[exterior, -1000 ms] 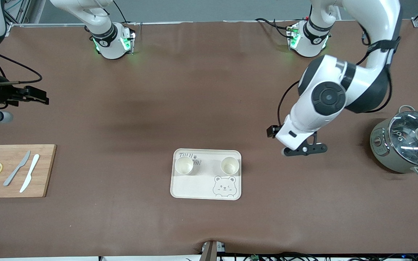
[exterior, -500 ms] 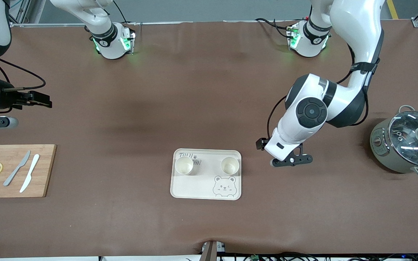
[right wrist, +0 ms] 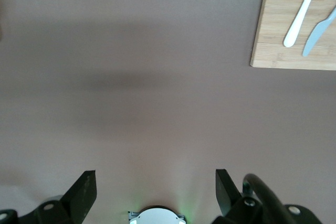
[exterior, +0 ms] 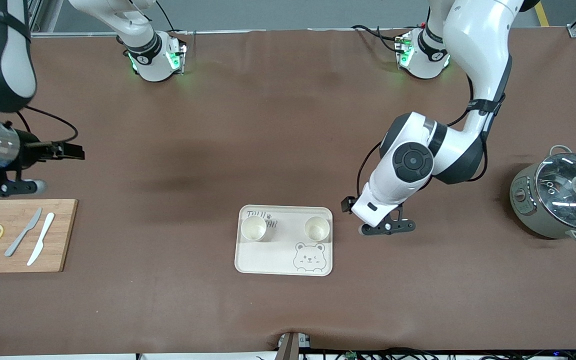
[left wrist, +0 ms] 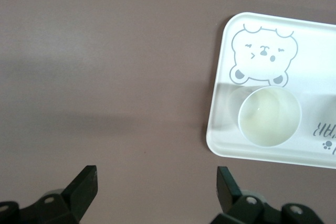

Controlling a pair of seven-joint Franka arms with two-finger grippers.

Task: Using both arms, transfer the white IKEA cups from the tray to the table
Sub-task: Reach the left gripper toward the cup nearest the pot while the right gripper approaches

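Two white cups, one and the other, stand upright in the upper half of the tray at the centre of the front view, both still to be moved to the table. The left gripper, fingers spread wide and empty, hangs over bare table just right of the tray. The right gripper, also wide and empty, hovers at the frame's left edge above bare table near a cutting board. The cups look light, rigid and smooth, likely slippery; pinching across the rim or around the tapered wall seems safest.
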